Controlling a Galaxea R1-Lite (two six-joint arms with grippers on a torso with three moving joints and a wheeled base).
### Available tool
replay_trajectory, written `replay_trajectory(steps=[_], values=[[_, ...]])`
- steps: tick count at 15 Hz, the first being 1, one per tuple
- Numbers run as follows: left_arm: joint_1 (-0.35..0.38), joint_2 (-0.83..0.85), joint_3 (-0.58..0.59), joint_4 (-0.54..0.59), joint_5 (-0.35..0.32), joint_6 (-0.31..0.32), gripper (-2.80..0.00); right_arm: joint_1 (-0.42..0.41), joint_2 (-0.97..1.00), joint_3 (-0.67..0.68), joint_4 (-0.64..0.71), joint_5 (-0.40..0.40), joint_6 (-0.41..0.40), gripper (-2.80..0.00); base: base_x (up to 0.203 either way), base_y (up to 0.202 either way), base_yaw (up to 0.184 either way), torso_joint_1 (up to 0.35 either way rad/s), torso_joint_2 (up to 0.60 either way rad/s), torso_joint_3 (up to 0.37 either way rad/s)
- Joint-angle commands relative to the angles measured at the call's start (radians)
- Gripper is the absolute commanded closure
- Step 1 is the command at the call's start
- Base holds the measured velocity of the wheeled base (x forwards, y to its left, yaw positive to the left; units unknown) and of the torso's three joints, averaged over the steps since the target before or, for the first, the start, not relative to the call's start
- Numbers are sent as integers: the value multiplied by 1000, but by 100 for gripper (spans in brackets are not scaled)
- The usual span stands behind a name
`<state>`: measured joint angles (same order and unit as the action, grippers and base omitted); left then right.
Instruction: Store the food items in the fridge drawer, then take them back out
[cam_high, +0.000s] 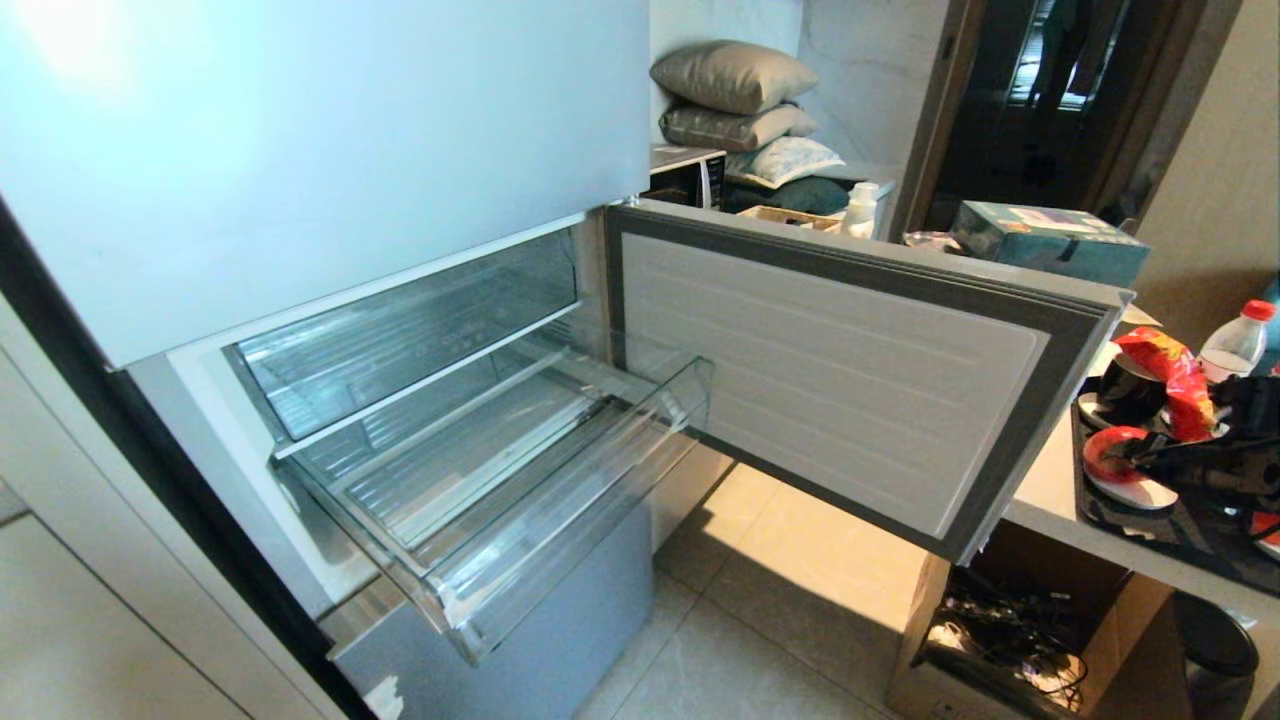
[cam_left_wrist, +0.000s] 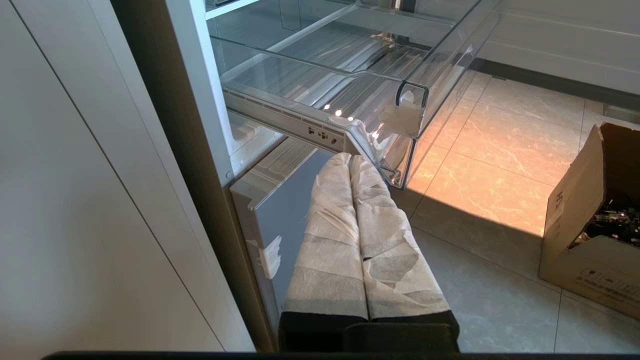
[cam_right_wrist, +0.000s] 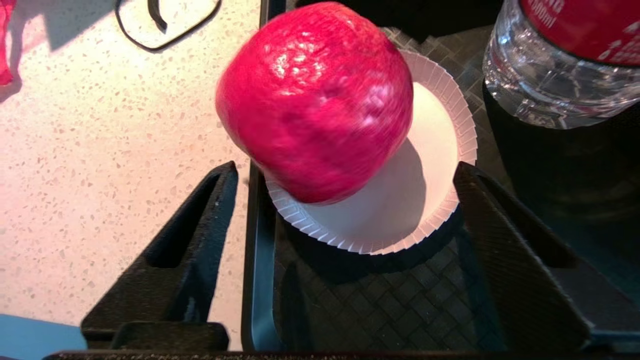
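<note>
One red food item (cam_right_wrist: 315, 100) rests on a white paper plate (cam_right_wrist: 430, 175) on the counter at the right; the same fruit (cam_high: 1105, 447) shows small in the head view. My right gripper (cam_right_wrist: 345, 170) is open just short of it, a black finger on each side of the plate and nothing between them. The fridge drawer (cam_high: 560, 520) is pulled out and holds nothing. My left gripper (cam_left_wrist: 350, 161), its fingers wrapped in white tape, is shut and empty, low beside the drawer's front corner (cam_left_wrist: 410, 107).
The fridge door (cam_high: 830, 370) stands open between drawer and counter. The plate sits on a black woven tray (cam_right_wrist: 380, 310), with a water bottle (cam_right_wrist: 560, 65) close beside it. A snack bag (cam_high: 1175, 380) lies behind. A cardboard box (cam_high: 1000, 630) stands on the floor.
</note>
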<state>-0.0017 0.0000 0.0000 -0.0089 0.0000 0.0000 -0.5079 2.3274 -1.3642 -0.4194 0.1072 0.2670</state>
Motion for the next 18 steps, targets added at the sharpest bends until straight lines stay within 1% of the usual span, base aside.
replay_trajectory(steps=[1,6,9,11,12,15,18], values=[[0,0,2,0,0,0,0,0,-23,5,-1,0,0,-280,0,0,0,0,0,0],[0,-1,2,0,0,0,0,0,-67,32,-1,-1,-3,-280,0,0,0,0,0,0],[0,0,2,0,0,0,0,10,-152,73,2,-3,-5,-280,0,0,0,0,0,0],[0,0,2,0,0,0,0,19,-237,128,3,-1,-5,-280,0,0,0,0,0,0],[0,0,2,0,0,0,0,25,-289,167,3,-1,-5,0,0,0,0,0,0,0],[0,0,2,0,0,0,0,36,-503,340,4,-2,-5,0,0,0,0,0,0,0],[0,-1,2,0,0,0,0,59,-813,545,4,-2,-15,0,0,0,0,0,0,0]])
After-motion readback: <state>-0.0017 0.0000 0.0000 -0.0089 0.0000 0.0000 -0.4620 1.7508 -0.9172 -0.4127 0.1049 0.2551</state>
